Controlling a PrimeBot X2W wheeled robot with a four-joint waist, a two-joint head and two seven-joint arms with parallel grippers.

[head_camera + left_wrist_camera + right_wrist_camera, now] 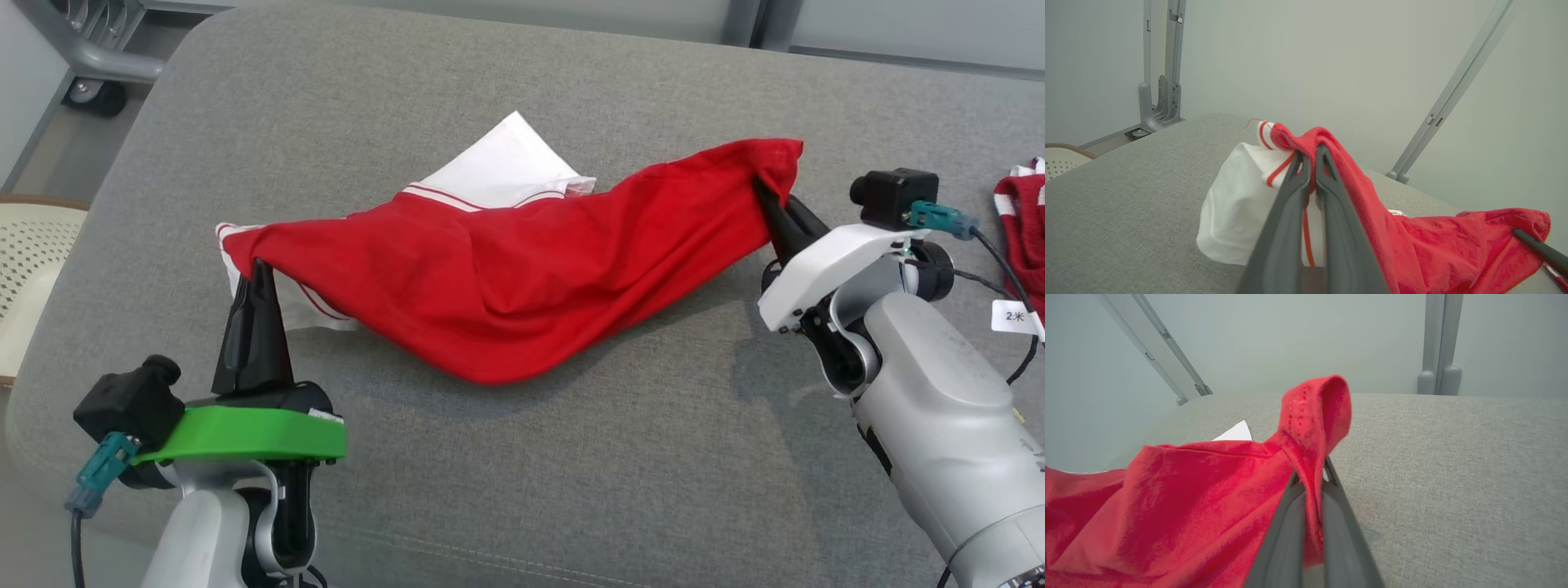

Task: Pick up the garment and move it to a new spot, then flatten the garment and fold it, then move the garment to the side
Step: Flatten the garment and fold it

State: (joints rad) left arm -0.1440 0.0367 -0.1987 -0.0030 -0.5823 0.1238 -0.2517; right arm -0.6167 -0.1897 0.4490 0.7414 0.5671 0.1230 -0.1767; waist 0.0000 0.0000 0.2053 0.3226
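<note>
Head view has the red-and-white garment (506, 286) strung between the two arms above the grey cushion (571, 490): the left gripper (260, 269) pinches its left corner, where red cloth meets a white striped cuff, and the right gripper (767, 196) pinches the far right corner, by the hem. Both pairs of fingers are closed on cloth; in the left wrist view the fingers (1286, 204) clamp a bunch of red and white fabric, and in the right wrist view the fingers (1282, 526) have a folded red edge nipped between them. The middle of the garment sags in a belly whose lowest part seems to touch the cushion, and a white panel lies on the cushion behind it. This looks like the carrying or spreading-out stage, with folding not yet begun. To do it well, I judge the arms should draw apart just enough to take out the sag without dragging cloth from either pinch, keep both corners level, then lower so the hanging edge lands first and the rest is laid away from it, smoothing creases as it goes. A second striped red cloth (1024, 220) lies at the right edge, so the landing spot should stay well apart from it
</note>
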